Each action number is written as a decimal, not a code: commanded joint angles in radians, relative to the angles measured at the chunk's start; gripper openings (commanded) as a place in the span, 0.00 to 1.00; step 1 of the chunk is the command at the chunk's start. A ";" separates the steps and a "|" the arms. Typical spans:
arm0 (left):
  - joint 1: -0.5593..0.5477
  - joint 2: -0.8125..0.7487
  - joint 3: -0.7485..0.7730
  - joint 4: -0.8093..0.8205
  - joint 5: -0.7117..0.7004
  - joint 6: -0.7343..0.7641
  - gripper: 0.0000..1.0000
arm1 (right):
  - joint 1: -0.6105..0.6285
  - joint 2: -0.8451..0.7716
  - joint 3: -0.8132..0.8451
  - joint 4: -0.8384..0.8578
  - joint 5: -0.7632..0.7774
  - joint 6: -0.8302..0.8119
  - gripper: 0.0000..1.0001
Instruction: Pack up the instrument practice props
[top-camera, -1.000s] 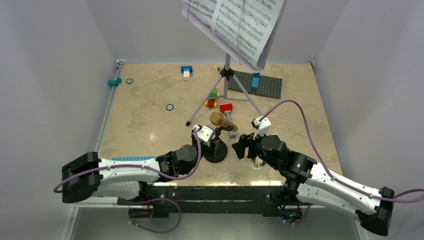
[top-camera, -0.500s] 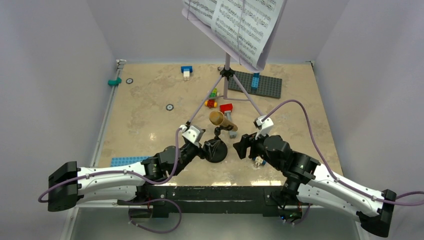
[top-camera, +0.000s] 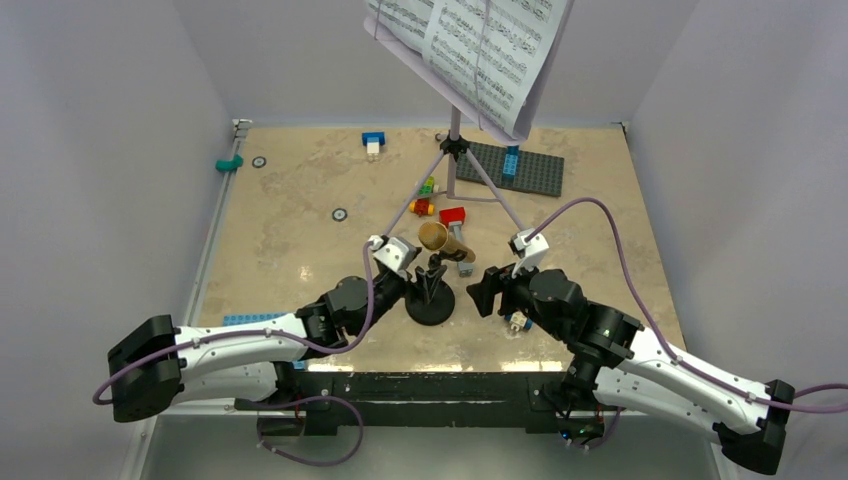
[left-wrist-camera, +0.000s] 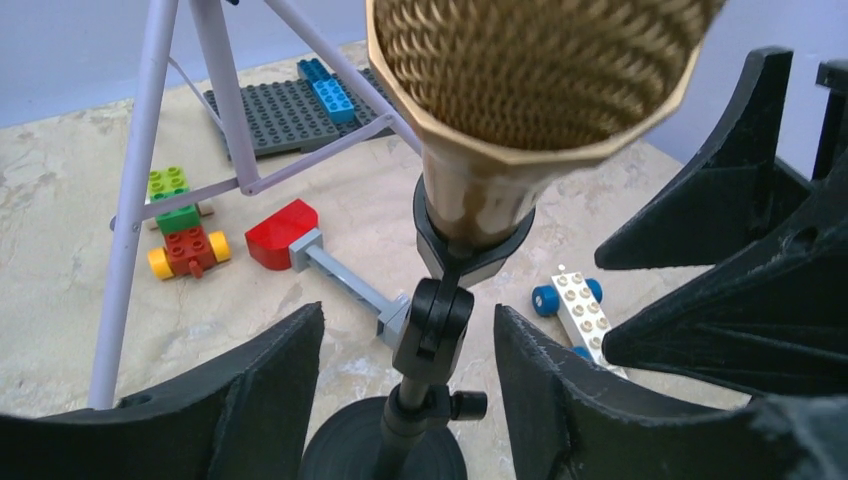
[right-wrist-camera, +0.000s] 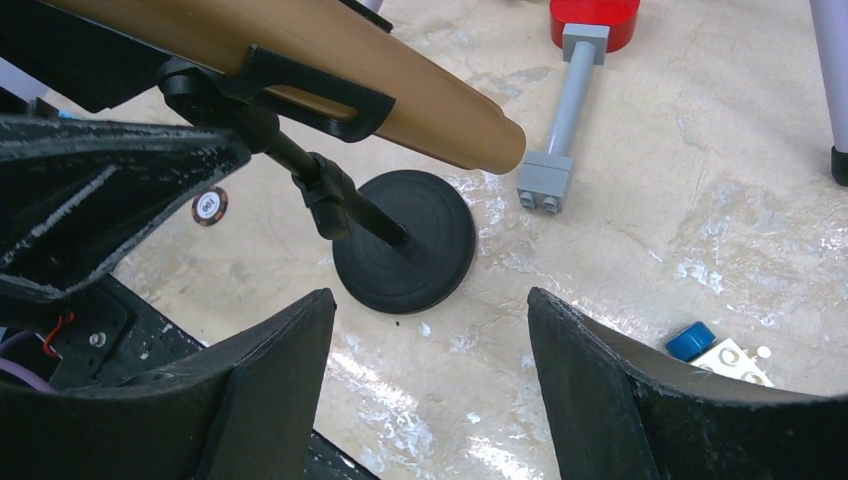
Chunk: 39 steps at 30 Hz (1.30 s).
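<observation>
Soft, even, bright light falls from overhead. In the top view the glossy tabletop throws white glare in a strip along its edge at 6 o'clock and a small patch at 8 o'clock; shadows are faint and short. In the left wrist view the gold microphone at 12 o'clock is close and slightly blurred. In the right wrist view, wet-looking glare sits at 4 o'clock, and the black fingers show little detail.

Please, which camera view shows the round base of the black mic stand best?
The right wrist view: almost the whole round base shows there, large and close, with only the stem crossing it. The left wrist view catches only part of it at the bottom edge. The top view shows it small.
</observation>
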 joint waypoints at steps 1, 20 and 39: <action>0.026 0.018 0.048 0.082 0.061 0.012 0.63 | -0.003 -0.014 0.047 0.002 0.002 -0.014 0.75; 0.033 0.129 -0.054 0.088 0.099 -0.051 0.00 | -0.003 -0.047 -0.008 0.143 -0.046 -0.138 0.77; 0.032 0.106 -0.049 -0.111 0.147 -0.082 0.00 | 0.001 0.005 -0.188 0.802 -0.221 -0.777 0.65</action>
